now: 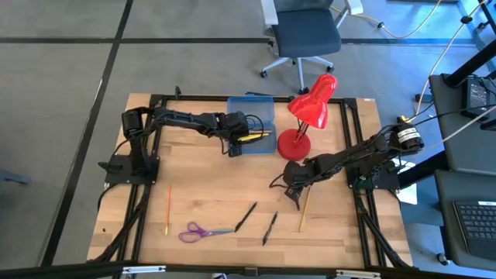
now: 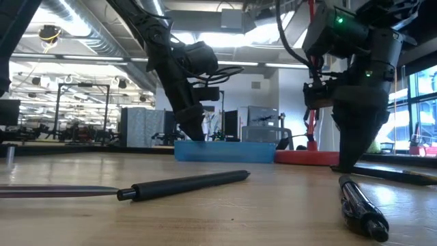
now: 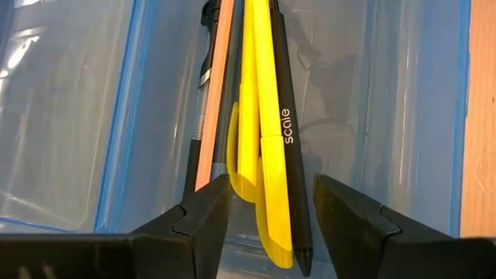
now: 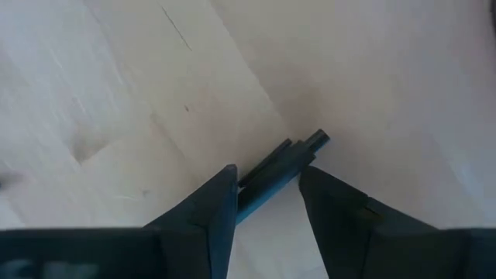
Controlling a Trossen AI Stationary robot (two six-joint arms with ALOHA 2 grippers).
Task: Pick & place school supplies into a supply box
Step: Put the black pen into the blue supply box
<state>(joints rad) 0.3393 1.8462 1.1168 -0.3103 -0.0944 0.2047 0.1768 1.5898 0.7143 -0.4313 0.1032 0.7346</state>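
Presently I read the right end effector (image 4: 267,201) as open and low over the surface (image 1: 209,198), its two fingers straddling the end of a dark pen (image 4: 280,167); in the right wrist view the pen's long axis runs out from between the fingers, so a straight closure should catch it. My left end effector (image 3: 267,205) hangs open over the supply box (image 1: 252,124), where yellow and black pens (image 3: 267,124) already lie lengthwise. The scissors (image 1: 195,232) and orange pencil (image 1: 168,208) lie close together, nearer the left arm.
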